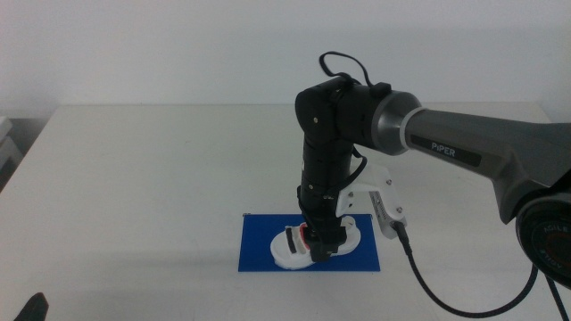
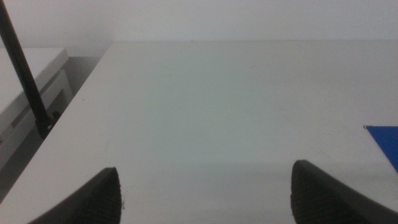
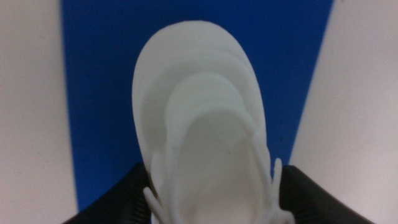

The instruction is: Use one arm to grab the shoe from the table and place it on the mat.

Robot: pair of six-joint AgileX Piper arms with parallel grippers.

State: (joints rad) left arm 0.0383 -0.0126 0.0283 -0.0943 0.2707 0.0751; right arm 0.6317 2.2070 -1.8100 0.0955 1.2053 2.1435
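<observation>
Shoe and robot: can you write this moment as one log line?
right end effector: around shoe | shoe: on mat | left end effector: open, waiting over table

You have one shoe [image 1: 314, 242], one mat [image 1: 259, 245], one table [image 1: 152, 187], and two grippers: right [image 1: 321, 252], left [image 2: 205, 193].

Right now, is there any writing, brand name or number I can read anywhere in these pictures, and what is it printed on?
"PIPER": white letters on the grey link of the right arm, which reaches over the mat with the right gripper at the shoe.
Faint lettering also shows on the round dark part of that arm, but none on the shoe, the mat or the table, and none in either wrist view.
</observation>
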